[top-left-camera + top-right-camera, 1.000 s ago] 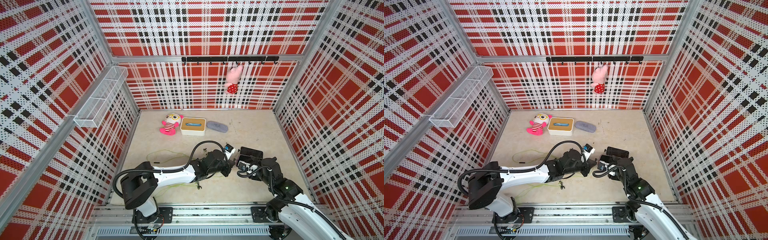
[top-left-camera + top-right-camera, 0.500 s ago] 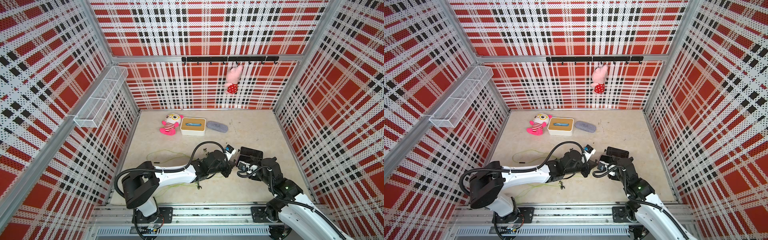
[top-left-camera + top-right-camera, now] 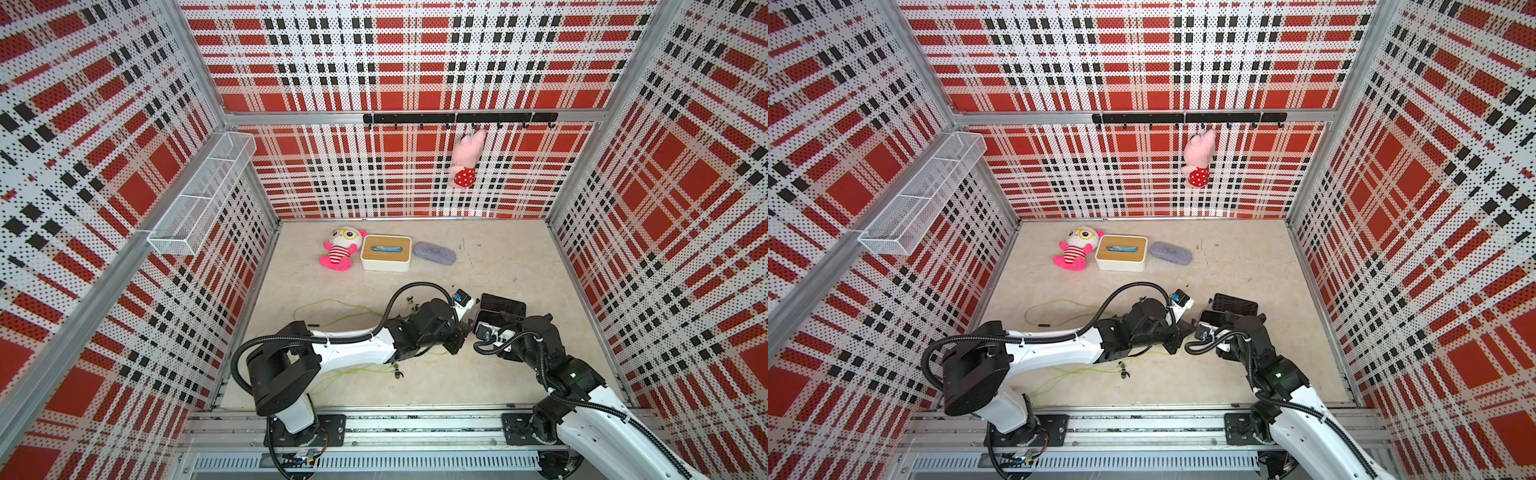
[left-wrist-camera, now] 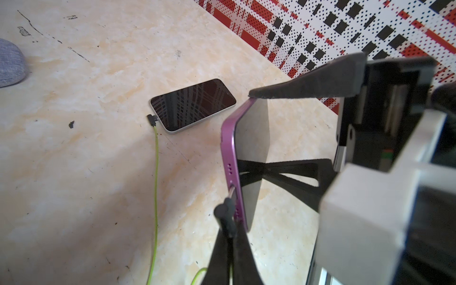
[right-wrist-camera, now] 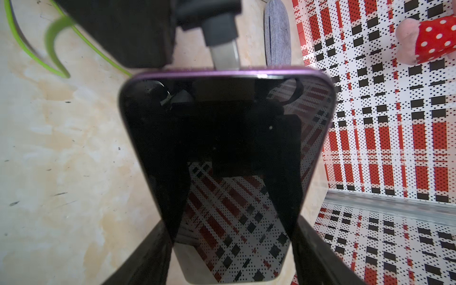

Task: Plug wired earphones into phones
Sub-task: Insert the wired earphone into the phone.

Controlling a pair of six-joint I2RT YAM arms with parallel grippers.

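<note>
Left wrist: two phones, flat phone (image 4: pixel 192 106) on floor (image 4: pixel 74 172) with first earphone cable (image 4: pixel 156 172) plugged in, left gripper (image 4: pixel 230 237) pinched on second plug (image 4: pixel 223 209) at held phone (image 4: pixel 249 148) purple edge, right wrist: right gripper (image 5: pixel 234 229) clamped across held phone's sides, both top views: open floor around, walls (image 3: pixel 665 208) well apart.

The left arm (image 3: pixel 357 349) and right arm (image 3: pixel 577 374) stretch low, wrists turned inward, tips nearly meeting. The left gripper (image 4: pixel 230 229) pinches tight on a plug (image 4: pixel 223 209). The right gripper (image 5: pixel 234 229) stands wide, clamping a phone (image 5: pixel 222 135) across its edges.
</note>
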